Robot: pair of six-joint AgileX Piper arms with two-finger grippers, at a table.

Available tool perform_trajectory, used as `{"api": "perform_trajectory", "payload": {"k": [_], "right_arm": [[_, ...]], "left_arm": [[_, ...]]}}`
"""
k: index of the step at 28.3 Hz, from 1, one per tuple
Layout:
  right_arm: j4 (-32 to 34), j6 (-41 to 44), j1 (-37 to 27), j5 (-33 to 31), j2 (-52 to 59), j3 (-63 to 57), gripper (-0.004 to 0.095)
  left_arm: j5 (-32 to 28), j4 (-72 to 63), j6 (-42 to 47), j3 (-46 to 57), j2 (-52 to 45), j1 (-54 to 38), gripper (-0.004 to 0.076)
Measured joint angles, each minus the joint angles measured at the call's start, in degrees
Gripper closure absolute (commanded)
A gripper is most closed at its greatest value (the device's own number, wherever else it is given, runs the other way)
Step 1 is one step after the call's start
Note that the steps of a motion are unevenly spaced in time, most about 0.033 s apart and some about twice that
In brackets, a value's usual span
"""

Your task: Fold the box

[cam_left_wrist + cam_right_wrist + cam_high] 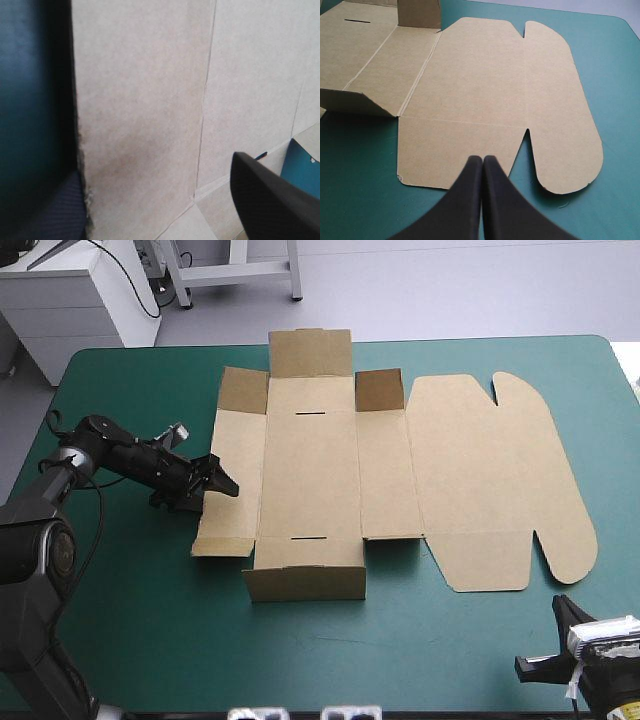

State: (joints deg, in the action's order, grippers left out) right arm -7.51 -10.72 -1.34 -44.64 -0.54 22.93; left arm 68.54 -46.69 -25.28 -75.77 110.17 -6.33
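High view, box: brown cut-cardboard box [310,480], lies mostly flat on the teal-green table cover [130,620], mid-table and toward the far edge.
Long axis: runs left to right across the table, parallel to the far edge.
Pointing: broad lid [480,480] with two rounded flaps toward the table's right; narrow side panel toward its left.
Raised parts: near wall [305,583] and far wall [311,352] stand up; two small tabs beside the far wall tilt up too.
Markings: two thin slots in the base panel, one by each raised wall.
Left claw: black two-finger left gripper [222,480], low at the box's left edge, fingers apart, the panel's edge between them; contact cannot be told.
Right claw: black right gripper [482,159], fingers together in a pointed arch, gripping nothing, by the table's near right corner, near the lid's near edge.
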Motion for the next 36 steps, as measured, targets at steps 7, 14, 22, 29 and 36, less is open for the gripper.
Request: {"api": "perform_trajectory", "payload": {"k": [7,14,22,29,36], "right_arm": [[0.0,0.0,0.0,0.0,0.0,0.0,0.0928],[0.0,0.0,0.0,0.0,0.0,0.0,0.0928],[0.0,0.0,0.0,0.0,0.0,0.0,0.0928],[0.0,0.0,0.0,0.0,0.0,0.0,0.0928],[0.0,0.0,0.0,0.0,0.0,0.0,0.0928]], "left_arm": [[-0.2,-1.6,0.0,0.3,0.8,0.1,0.0347],[-0.2,-2.2,0.0,0.6,0.8,0.2,0.0346],[-0.2,-9.4,0.0,0.5,1.4,0.3,0.0347],[-0.2,-10.3,0.0,0.5,1.4,0.4,0.0359],[-0.2,-10.3,0.0,0.5,1.4,0.4,0.0359]]}}
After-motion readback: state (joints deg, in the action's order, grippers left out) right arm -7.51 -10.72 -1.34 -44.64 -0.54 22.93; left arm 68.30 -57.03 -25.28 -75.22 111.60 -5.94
